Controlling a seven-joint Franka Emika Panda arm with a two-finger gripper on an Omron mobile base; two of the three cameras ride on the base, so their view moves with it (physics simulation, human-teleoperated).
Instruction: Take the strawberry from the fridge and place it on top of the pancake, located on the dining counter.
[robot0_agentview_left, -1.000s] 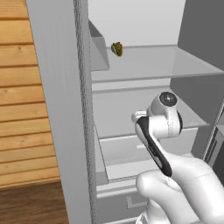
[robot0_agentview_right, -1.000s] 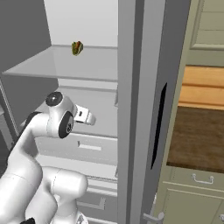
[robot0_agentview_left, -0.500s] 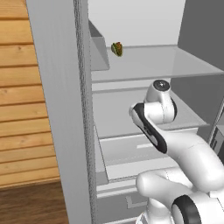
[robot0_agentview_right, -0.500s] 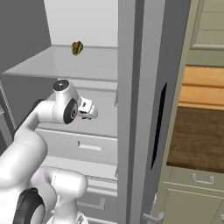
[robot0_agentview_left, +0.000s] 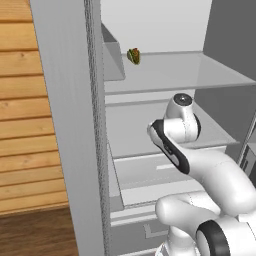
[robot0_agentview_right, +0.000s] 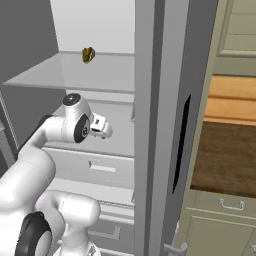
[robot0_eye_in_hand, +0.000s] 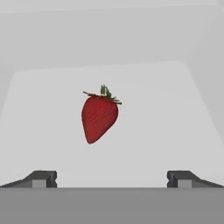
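Note:
The strawberry (robot0_eye_in_hand: 99, 116), red with a small green top, lies on a white shelf inside the fridge (robot0_agentview_left: 67, 110), straight ahead of my hand. My gripper (robot0_eye_in_hand: 111, 179) is open, its two dark fingertips (robot0_eye_in_hand: 41, 178) wide apart and short of the berry, touching nothing. In the right base view the gripper (robot0_agentview_right: 103, 128) points into the fridge (robot0_agentview_right: 150, 100) at the middle shelf, under the upper glass shelf. The pancake and the dining counter are out of view.
A taco sits on the upper shelf. The open fridge door (robot0_agentview_left: 65, 150) stands to my left and the other door's edge (robot0_agentview_right: 167, 125) to my right. Drawers (robot0_agentview_left: 150, 175) lie below my arm. Pale green cabinets (robot0_agentview_right: 220, 220) stand at right.
My arm has risen and reached further into the fridge at middle-shelf height. The gripper has stayed open.

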